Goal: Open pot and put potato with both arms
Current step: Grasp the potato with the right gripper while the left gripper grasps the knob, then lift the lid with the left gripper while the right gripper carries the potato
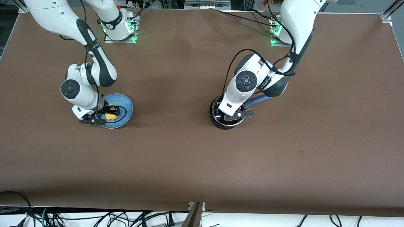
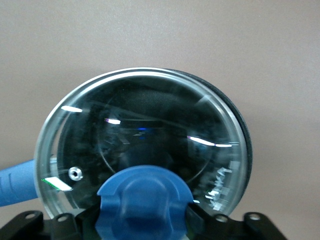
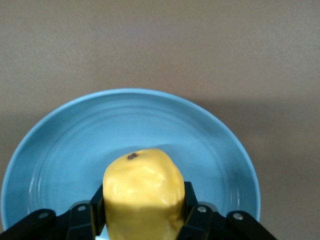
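Note:
The black pot (image 1: 221, 121) with a blue handle (image 1: 260, 100) stands mid-table under my left arm. Its glass lid (image 2: 145, 130) is on the pot. My left gripper (image 1: 236, 112) is down on the lid, its fingers (image 2: 200, 220) against both sides of the blue knob (image 2: 145, 202). The yellow potato (image 1: 110, 116) sits on the blue plate (image 1: 124, 105) toward the right arm's end. My right gripper (image 1: 109, 116) is over the plate, its fingers (image 3: 192, 207) pressed on both sides of the potato (image 3: 142, 197).
The brown table cloth (image 1: 202, 164) spreads wide between the plate and the pot and toward the front camera. Cables hang along the table's front edge (image 1: 94, 217).

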Action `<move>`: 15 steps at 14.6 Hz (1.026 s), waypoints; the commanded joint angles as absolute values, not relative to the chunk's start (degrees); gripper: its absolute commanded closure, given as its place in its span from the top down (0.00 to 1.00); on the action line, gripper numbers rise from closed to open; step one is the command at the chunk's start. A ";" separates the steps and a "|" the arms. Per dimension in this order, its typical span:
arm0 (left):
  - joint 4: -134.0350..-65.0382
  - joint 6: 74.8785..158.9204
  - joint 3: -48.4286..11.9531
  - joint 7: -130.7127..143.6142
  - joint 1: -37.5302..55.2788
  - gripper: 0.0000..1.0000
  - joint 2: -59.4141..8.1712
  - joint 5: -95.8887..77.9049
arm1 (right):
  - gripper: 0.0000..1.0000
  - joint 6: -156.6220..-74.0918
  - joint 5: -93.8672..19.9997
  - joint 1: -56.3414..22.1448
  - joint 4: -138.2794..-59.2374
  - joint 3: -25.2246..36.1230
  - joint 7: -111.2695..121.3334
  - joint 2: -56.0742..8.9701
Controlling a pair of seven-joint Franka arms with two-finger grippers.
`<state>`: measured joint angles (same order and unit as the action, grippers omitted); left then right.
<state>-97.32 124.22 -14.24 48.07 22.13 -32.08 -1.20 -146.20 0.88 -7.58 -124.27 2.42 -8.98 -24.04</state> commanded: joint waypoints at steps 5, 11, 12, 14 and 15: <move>-93.70 122.96 -13.71 48.61 22.33 0.14 -32.26 0.00 | 0.46 -143.11 1.05 -7.38 -121.92 1.76 -7.03 -18.81; -93.43 115.51 -13.53 44.50 20.14 0.00 -28.84 0.09 | 0.48 -132.01 0.62 -7.47 -110.49 -8.59 -15.35 -19.25; -93.43 112.62 -13.62 41.17 18.39 0.00 -27.96 -0.09 | 0.48 -132.01 0.70 -7.82 -109.17 -10.61 -18.60 -19.60; -93.43 107.77 -13.89 34.14 14.43 0.00 -25.59 -0.53 | 0.48 -132.01 0.70 -10.44 -106.01 -12.91 -23.53 -20.73; -93.60 106.10 -13.89 31.06 13.02 0.00 -23.92 -0.61 | 0.48 -132.01 0.62 -12.46 -104.08 -13.01 -26.51 -21.61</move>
